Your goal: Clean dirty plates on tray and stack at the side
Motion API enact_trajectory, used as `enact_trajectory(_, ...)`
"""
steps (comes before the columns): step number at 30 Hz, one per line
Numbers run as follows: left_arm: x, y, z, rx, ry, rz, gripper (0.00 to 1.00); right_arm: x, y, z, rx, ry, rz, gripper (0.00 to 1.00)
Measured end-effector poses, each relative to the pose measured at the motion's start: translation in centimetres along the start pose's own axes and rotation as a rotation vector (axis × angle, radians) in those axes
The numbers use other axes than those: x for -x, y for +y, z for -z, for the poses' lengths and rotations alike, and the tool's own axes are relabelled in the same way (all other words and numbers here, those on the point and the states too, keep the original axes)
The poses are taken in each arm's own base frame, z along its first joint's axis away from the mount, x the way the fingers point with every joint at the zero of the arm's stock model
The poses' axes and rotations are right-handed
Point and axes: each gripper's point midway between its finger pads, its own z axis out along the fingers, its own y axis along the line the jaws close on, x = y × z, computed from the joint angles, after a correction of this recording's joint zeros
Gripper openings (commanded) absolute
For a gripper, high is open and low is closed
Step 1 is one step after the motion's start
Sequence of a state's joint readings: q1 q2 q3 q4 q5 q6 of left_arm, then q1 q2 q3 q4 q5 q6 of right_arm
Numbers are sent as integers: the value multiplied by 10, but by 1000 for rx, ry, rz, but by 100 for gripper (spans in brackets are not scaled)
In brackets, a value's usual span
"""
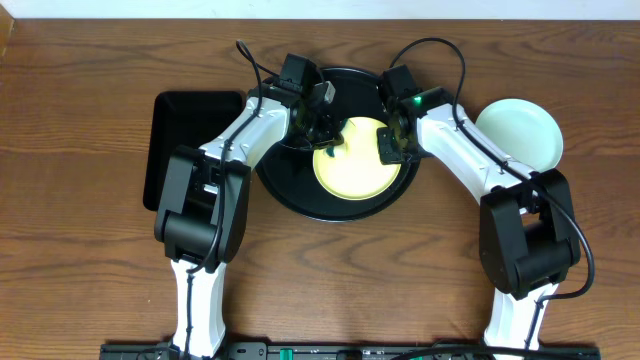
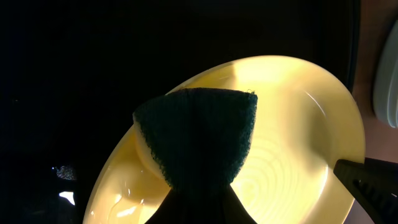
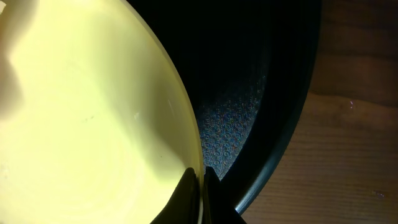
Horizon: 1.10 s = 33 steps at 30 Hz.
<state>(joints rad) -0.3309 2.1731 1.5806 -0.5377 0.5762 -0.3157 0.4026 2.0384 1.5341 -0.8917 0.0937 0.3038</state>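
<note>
A pale yellow plate (image 1: 362, 162) lies on the round black tray (image 1: 290, 185) in the middle of the table. My left gripper (image 1: 326, 128) is shut on a dark green sponge (image 2: 199, 134), which presses on the yellow plate (image 2: 292, 124) near its far left rim. My right gripper (image 3: 203, 186) is shut on the right rim of the yellow plate (image 3: 93, 112), one finger inside and one outside. A pale blue-green plate (image 1: 520, 132) sits on the wood to the right of the tray, at least one; I cannot tell if more lie under it.
A rectangular black tray (image 1: 190, 140) lies to the left of the round one. Both forearms cross over the round tray's sides. Bare wooden table (image 3: 354, 137) shows beyond the tray's rim (image 3: 292, 124).
</note>
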Motion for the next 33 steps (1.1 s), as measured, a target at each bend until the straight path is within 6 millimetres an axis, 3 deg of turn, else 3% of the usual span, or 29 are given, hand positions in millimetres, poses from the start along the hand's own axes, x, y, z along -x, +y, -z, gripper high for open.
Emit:
enact_trajectory(4,5,-2,10,-1,-24,-5,8,0,0,0,0,0,0,1)
enact_trajectory(7,21,-9,43,-10,-104,-19,8,0,0,0,-1,1,0,1)
enact_trajectory(10,42,-22,111,-25,-248,-43,8,0,0,0,-1,1,0,1)
enact_trajectory(13,49,-34,192,-30,-388,-53,8,0,0,0,-1,1,0,1)
enact_trajectory(16,34,-30,254,5,-459,-21,8,2,0,0,2,-7,0,1)
enact_trajectory(18,14,-16,278,61,-460,28,8,8,2,0,7,-34,6,1)
enact_trajectory(22,-18,20,298,211,-418,117,8,20,5,7,18,-69,29,1)
enact_trajectory(25,-27,45,300,308,-393,151,8,44,10,30,26,-142,49,1)
enact_trajectory(29,-36,69,295,386,-356,170,8,81,10,95,-51,-317,91,1)
enact_trajectory(33,-44,81,286,419,-323,176,8,95,9,189,-201,-555,115,1)
